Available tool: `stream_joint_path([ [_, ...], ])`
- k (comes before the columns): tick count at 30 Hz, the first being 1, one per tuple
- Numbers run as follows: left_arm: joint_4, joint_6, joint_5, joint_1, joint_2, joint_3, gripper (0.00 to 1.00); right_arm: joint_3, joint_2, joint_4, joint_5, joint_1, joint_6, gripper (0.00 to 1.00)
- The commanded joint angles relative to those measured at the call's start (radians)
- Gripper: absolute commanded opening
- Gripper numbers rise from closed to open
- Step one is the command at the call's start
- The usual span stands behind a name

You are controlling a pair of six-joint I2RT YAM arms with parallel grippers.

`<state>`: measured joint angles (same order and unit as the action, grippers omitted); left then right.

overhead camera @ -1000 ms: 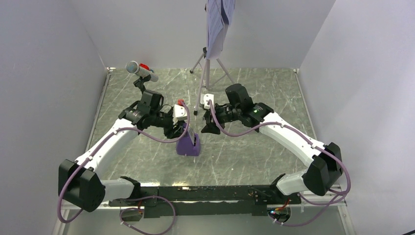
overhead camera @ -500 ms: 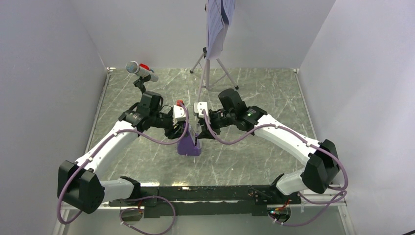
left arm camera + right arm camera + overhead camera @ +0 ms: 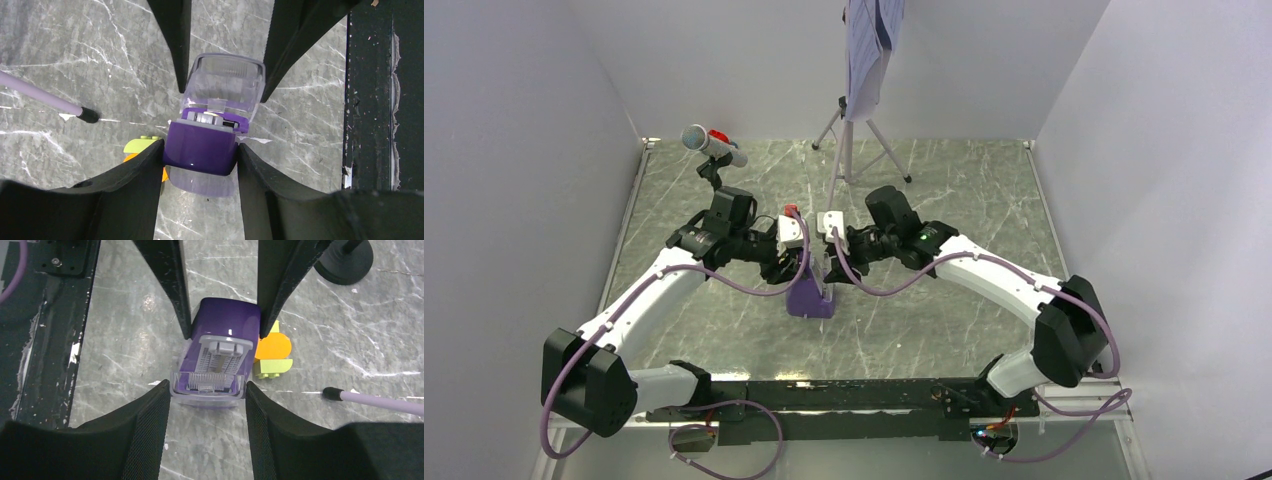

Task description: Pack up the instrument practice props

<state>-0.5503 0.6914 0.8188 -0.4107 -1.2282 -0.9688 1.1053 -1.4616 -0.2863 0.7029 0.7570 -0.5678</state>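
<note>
Hardly begun, I'd say. The purple metronome point(image 3: 809, 297) stands in the middle of the desk point(image 3: 964, 200) with the left hand point(image 3: 200, 150) clamped on its body. The right hand point(image 3: 207, 385) straddles its clear cover point(image 3: 225, 82), fingers against both sides; whether they press I cannot tell. The little block point(image 3: 272, 355) lies just beside it; the microphone point(image 3: 709, 143), music stand point(image 3: 848, 150) and pages point(image 3: 864, 50) stand unpacked at the back
</note>
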Motion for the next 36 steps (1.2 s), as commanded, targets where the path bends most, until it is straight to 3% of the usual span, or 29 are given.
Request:
stream_joint_path([
  [1, -0.056, 0.016, 0.002, 0.000, -0.011, 0.030, 0.01, 0.021, -0.013, 0.108, -0.008, 0.001, 0.021, 0.00],
  [36, -0.068, 0.039, -0.032, 0.000, 0.004, 0.047, 0.01, -0.058, -0.034, 0.181, 0.036, 0.001, 0.062, 0.00],
])
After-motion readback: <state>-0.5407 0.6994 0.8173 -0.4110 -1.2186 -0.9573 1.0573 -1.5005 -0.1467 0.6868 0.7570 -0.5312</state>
